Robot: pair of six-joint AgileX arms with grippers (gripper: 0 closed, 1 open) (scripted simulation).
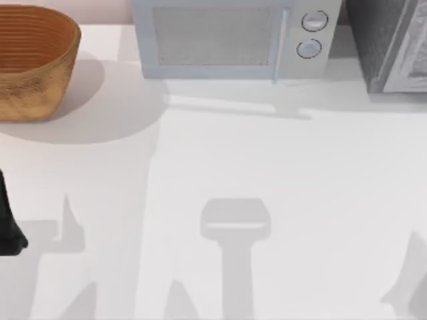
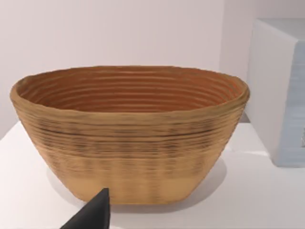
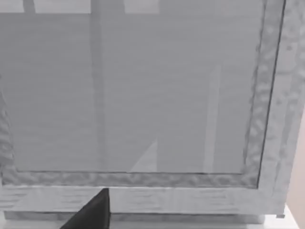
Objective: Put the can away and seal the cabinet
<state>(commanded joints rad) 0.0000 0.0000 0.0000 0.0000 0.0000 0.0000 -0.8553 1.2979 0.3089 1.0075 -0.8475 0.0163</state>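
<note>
Top view: microwave [image 1: 233, 40] at table's [image 1: 267, 200] back centre | wicker basket [image 1: 33, 60] back left | grey cabinet [image 1: 390, 43] back right, door closed | left arm [image 1: 10, 227] at left edge | grippers' finger state cannot be told.

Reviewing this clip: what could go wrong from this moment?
1. The right claw faces the cabinet at close range; pushing ahead could ram its front panel.
2. The left claw points at the wicker basket, which stands beside the microwave; a careless sweep might knock it into that.
</note>
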